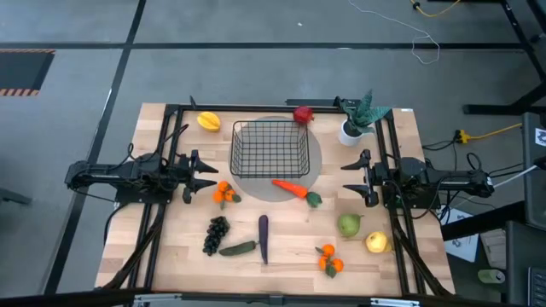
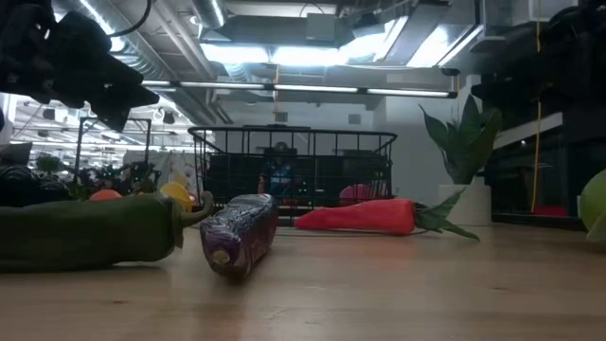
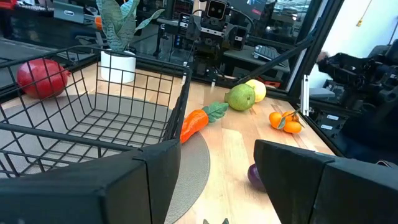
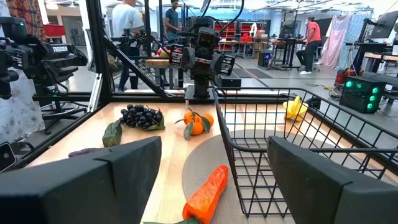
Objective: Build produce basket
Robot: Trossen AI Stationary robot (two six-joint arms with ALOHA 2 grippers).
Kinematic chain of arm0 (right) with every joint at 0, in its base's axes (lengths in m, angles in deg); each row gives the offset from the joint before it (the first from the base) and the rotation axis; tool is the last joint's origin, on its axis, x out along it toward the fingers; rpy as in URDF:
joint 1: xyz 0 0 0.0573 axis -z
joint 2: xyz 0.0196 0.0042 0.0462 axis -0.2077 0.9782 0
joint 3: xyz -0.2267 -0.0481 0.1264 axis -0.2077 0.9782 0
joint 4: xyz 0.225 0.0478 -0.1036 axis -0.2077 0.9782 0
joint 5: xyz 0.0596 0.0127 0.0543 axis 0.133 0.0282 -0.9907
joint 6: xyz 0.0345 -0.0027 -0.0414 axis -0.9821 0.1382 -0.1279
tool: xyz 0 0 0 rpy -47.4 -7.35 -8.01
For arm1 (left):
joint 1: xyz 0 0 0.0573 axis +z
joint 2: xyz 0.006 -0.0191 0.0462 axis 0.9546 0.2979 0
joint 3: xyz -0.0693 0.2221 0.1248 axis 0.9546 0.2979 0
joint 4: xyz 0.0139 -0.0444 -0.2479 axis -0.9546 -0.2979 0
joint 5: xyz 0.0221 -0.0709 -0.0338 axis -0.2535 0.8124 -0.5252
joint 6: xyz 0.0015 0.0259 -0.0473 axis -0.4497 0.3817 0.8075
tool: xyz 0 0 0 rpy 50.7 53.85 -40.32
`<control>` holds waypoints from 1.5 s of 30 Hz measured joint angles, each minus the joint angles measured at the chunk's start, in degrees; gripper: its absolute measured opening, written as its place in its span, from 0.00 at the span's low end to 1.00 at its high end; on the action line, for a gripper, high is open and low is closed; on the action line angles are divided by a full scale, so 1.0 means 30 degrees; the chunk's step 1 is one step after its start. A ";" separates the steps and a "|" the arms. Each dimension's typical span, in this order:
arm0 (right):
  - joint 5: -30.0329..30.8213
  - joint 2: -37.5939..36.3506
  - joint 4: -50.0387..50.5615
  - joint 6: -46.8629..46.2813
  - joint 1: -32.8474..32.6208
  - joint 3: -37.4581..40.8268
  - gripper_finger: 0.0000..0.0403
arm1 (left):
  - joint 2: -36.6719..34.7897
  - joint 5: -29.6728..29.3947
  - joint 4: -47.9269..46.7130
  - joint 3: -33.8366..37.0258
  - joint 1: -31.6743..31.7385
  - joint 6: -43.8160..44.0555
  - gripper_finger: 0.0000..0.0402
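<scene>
The basket (image 1: pixel 270 147) stood empty on a round grey mat (image 1: pixel 314 162) just up from the table's centre in the high view; its wire grid was bare inside. The carrot (image 1: pixel 292 188) lay at the basket's 5 o'clock, just off its corner and partly on the mat, its green top toward 4 o'clock; a red fruit (image 1: pixel 303 114) sat at the basket's 1 o'clock, close to the rim; a yellow fruit (image 1: pixel 208 120) lay at 10 o'clock, near; a cluster of tangerines (image 1: pixel 224 194) sat at 7 o'clock, just beside the mat. Farther out toward 6 o'clock lay the eggplant (image 1: pixel 263 236), with the cucumber (image 1: pixel 238 248) and the dark grapes (image 1: pixel 217 233) near it toward 7 o'clock; a second cluster of tangerines (image 1: pixel 329 261), a green pear (image 1: pixel 349 225) and another yellow fruit (image 1: pixel 376 242) lay toward 4 and 5 o'clock, well apart from the basket. A potted plant (image 1: pixel 357 119) stood at 2 o'clock.

The left gripper (image 1: pixel 210 173) hovered at the basket's 9 o'clock, fingers about half open, holding nothing; the right gripper (image 1: pixel 345 176) hovered at 3 o'clock, spread wider with nothing between its fingers. In the right wrist view, small white lettering on a dark bracket (image 4: pixel 59 49) read "TROSSEN"; people stood in the room beyond the table.
</scene>
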 joint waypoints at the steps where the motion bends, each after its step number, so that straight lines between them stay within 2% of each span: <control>1: 0.0003 0.0000 0.0000 0.0000 -0.0004 0.0000 0.72 | 0.0000 0.0003 -0.0001 -0.0005 -0.0001 0.0000 0.48; 40: 0.0007 0.0000 -0.0007 -0.0056 -0.0007 0.0000 0.72 | 0.0000 -0.0002 -0.0006 0.0002 0.0000 0.0001 0.48; 45: 0.0024 0.0001 -0.0036 -0.3666 -0.0004 0.0000 0.72 | 0.0000 0.0001 0.0000 -0.0004 -0.0001 0.0003 0.48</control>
